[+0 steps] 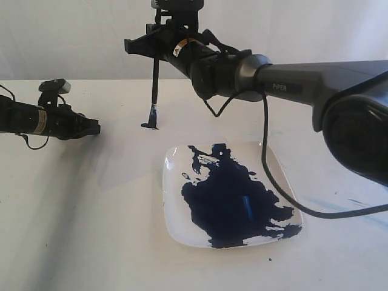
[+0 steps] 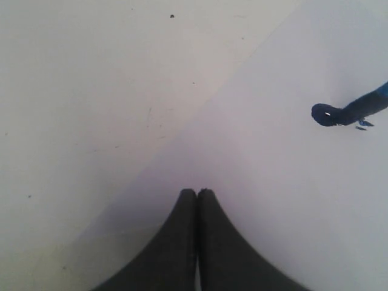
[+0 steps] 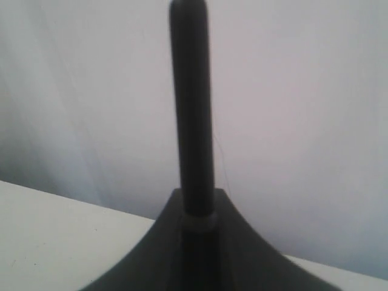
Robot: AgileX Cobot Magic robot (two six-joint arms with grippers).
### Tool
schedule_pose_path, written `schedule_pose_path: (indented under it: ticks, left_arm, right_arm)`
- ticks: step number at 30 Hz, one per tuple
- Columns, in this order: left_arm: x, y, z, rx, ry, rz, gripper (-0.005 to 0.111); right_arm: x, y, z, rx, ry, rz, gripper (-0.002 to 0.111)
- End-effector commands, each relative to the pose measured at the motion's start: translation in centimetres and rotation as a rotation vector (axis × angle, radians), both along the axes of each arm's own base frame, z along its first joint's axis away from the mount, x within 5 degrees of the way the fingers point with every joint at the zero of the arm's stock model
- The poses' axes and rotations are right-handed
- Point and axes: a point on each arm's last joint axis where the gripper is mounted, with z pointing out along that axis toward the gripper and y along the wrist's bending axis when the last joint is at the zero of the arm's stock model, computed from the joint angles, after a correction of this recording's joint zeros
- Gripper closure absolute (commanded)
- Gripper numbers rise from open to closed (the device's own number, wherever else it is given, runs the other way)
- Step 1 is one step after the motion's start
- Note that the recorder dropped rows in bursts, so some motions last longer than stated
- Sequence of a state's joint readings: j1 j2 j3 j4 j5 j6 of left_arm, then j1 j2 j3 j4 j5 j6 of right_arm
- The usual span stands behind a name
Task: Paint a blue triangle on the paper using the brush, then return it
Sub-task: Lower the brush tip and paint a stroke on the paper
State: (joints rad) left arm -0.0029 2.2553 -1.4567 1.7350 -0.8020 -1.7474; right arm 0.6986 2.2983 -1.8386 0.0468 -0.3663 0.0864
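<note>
Nearest the lens sits the white square plate (image 1: 172, 176), its middle flooded with a pool of dark blue paint (image 1: 233, 203). I judge it is kept close so the bristles can be reloaded.

Far left, the black left gripper (image 2: 197, 193) has its jaws pressed together on nothing. Its tips sit low by the edge of the pale, faintly translucent off-white rectangular paper (image 2: 291, 200), probably to pin the sheet; contact cannot be confirmed.

Further right, the long thin black-handled brush (image 1: 155, 85) stands nearly upright. Its blue-stained tip meets the paper at a first dark blue dab (image 2: 327, 114). No blue triangle shows yet, so the painting looks barely begun.

The black right gripper (image 1: 148, 47) is clamped across the handle high up. That likely keeps the arm clear of wet paint while it steers the tip.
</note>
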Motion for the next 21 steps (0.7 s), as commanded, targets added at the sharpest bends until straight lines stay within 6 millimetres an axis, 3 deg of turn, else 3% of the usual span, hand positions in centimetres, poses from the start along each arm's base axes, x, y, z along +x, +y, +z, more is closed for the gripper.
schedule_pose_path:
  ticks: [1, 21]
  left_arm:
    - [-0.05, 0.08, 0.36, 0.01, -0.005, 0.003, 0.107]
    - [-0.05, 0.08, 0.36, 0.011, -0.007, 0.002, 0.107]
  right_arm:
    - [0.11, -0.05, -0.07, -0.003, 0.0, -0.002, 0.108]
    - [0.11, -0.18, -0.12, -0.055, 0.007, -0.002, 0.108]
